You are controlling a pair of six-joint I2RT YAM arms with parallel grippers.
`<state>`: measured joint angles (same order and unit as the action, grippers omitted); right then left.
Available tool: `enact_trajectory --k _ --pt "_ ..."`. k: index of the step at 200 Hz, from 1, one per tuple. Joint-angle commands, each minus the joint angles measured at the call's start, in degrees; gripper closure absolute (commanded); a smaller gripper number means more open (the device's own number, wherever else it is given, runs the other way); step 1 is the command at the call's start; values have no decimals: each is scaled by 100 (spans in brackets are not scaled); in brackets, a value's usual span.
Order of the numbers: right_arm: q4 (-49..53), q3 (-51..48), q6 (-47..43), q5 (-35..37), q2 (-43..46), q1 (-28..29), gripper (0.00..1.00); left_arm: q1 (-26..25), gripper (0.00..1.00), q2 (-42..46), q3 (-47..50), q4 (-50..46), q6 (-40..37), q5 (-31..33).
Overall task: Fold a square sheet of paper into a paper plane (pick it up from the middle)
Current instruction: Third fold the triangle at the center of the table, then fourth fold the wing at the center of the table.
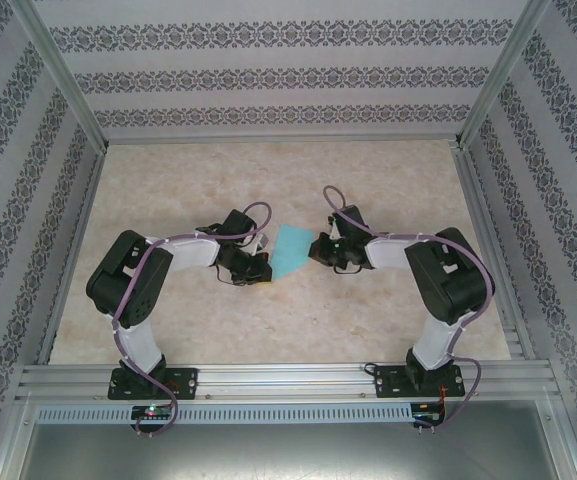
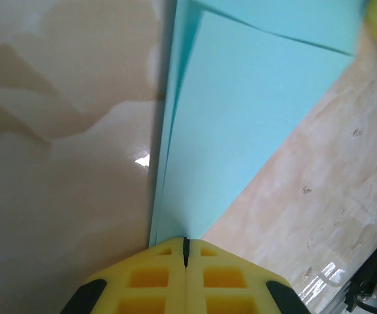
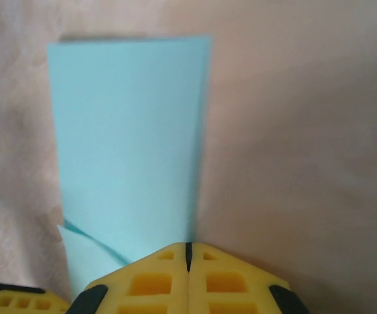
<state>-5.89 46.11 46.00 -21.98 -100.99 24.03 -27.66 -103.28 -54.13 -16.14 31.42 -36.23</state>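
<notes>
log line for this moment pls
paper: folded turquoise sheet, between the arms | left gripper: shut on one end | right gripper: shut on opposite end

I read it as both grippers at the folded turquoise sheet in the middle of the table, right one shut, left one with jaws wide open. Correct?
Not quite. The left gripper is shut too: the left wrist view shows its yellow fingers meeting with no gap, right at the sheet. The rest stands: the right gripper is shut, and both are at the folded turquoise sheet.
</notes>
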Motion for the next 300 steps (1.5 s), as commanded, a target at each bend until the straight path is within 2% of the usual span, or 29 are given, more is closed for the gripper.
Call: enact_trajectory --k 1,15,27,61,70,85,123,149,179,220,300 --pt "486 -156 -289 558 549 -65 100 80 100 23 79 -537 -75 77" --pt "502 -285 -188 657 943 -65 100 82 100 185 81 -153 38 -272" --pt "492 -392 -66 673 1192 -65 95 83 93 442 121 317 139 -481" --pt "20 -654 469 451 1413 18 60 82 68 930 -236 496 136 -53" --pt "-160 -680 613 384 1370 65 53 78 67 929 -298 417 135 126" --pt "-478 -717 855 287 1248 174 49 75 65 836 -342 364 119 239" --pt "-958 -649 1239 82 785 428 46 -2 65 500 -382 517 233 243" --pt "-1085 -603 1417 84 532 510 48 -64 69 310 -501 535 222 288" --pt "-1198 -579 1565 63 355 576 49 -74 77 29 -673 424 250 617" --pt "-1079 -546 1705 127 290 649 51 -73 85 -357 -826 193 304 987" --pt "-608 -472 1836 279 397 664 52 -64 88 -618 -822 -76 422 1214"
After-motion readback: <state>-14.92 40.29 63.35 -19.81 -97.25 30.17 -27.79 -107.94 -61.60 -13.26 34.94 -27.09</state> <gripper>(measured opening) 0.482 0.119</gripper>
